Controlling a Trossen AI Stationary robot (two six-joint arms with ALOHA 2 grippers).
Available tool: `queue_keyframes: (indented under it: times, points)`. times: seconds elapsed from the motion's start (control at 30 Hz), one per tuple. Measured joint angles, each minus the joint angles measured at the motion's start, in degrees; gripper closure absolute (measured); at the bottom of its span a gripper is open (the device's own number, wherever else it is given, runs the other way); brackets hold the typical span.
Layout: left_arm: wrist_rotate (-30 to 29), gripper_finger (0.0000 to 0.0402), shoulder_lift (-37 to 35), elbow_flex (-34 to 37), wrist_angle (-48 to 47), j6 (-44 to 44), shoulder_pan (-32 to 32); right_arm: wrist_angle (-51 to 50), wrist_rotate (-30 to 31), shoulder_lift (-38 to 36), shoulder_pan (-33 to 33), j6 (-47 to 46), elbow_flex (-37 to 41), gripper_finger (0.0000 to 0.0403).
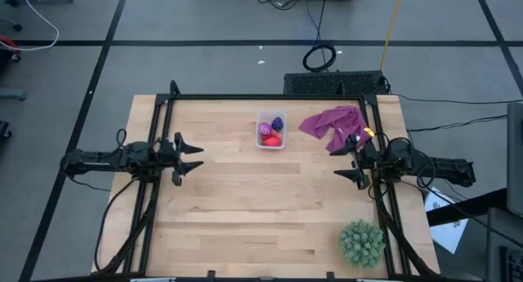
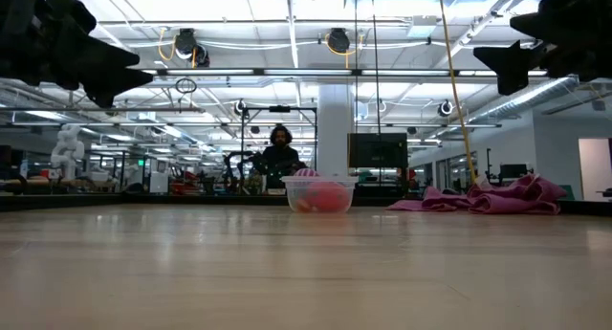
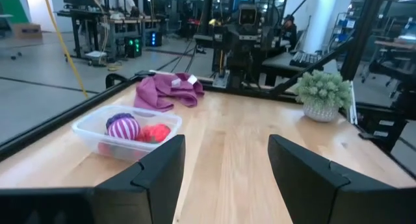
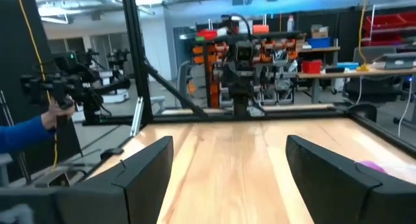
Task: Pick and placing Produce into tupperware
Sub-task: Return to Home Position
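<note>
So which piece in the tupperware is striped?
The magenta ball, with pale stripes; the red piece beside it and the blue-purple one are plain. The left gripper and right gripper wait open, far off.

The left hand (image 3: 225,146) hangs over the wooden counter (image 3: 240,123) with its fingers (image 3: 156,175) partly open. Ahead sits the clear tupperware (image 3: 88,128), holding a striped magenta ball (image 3: 123,127) and a red piece (image 3: 156,133). A purple cloth (image 3: 166,91) lies just beyond it, with a green potted plant (image 3: 323,91) well apart.
</note>
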State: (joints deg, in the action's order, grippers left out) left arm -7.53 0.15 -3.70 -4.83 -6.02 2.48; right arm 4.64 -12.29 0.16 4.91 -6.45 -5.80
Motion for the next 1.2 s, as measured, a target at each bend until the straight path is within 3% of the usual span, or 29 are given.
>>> queue_keyframes:
  times: [0.6, 0.83, 1.2]
  points:
    - [-1.95, 0.0176, 0.02, 0.0, -0.01, -3.15, 0.0, -1.05, 0.0, 0.02, 0.0, 4.5, 0.09, 0.0112]
    - [-1.95, 0.0176, 0.0, 0.0, -0.02, -3.13, 0.0, -1.2, 0.0, 0.02, 0.0, -3.58, 0.09, 0.0112]
    - [-1.93, 0.0176, 0.01, 0.0, -0.04, -3.15, 0.0, -1.21, -0.02, 0.02, 0.0, -4.84, 0.11, 0.0112]
